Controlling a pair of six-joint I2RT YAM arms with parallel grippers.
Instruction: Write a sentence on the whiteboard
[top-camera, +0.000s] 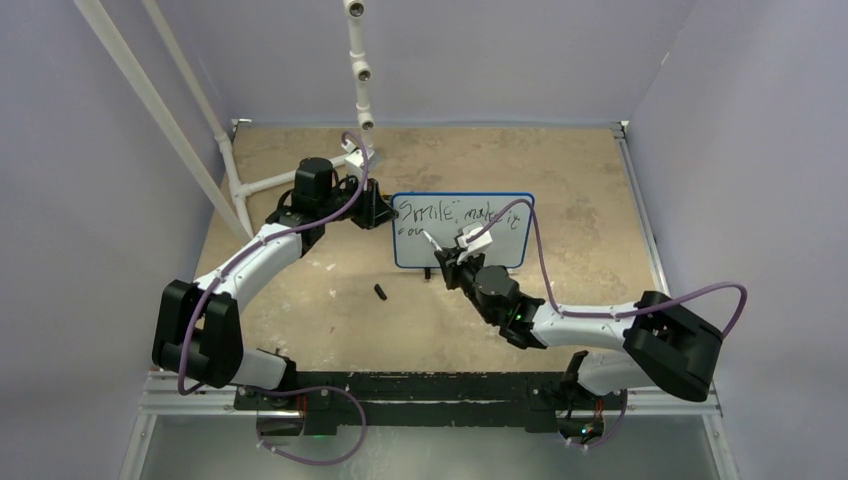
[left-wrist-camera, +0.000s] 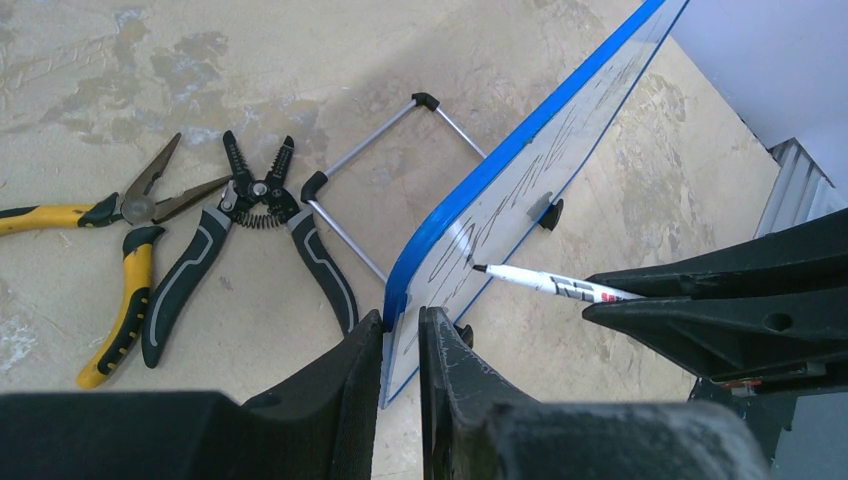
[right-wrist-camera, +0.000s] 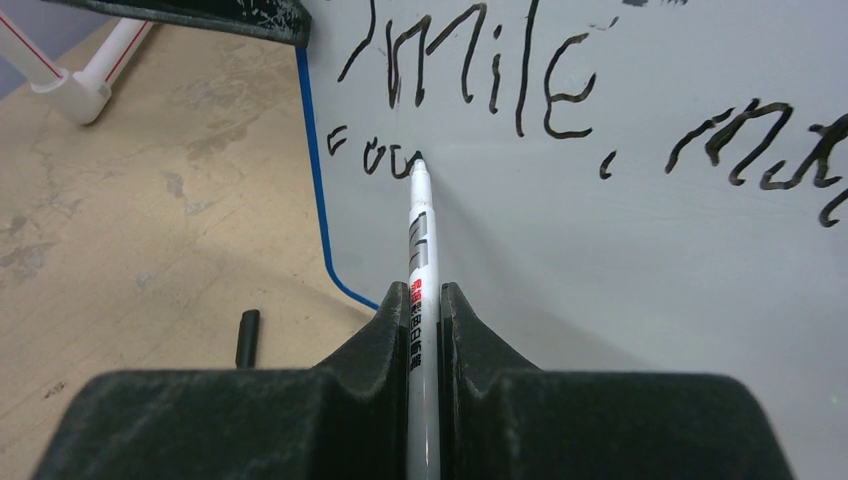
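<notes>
The whiteboard stands upright mid-table, white with a blue frame. My left gripper is shut on its left edge; in the left wrist view the fingers clamp the blue rim of the whiteboard. My right gripper is shut on a white marker, uncapped. Its black tip touches the board at the end of small letters on the second line. The sentence reads "Smile, ma…" above; from overhead the sentence spans the top line. The marker slants against the board face.
A black marker cap lies on the table in front of the board's left corner. Behind the board lie yellow pliers, black wire strippers and a thin wire stand. A white pipe frame stands at the back left.
</notes>
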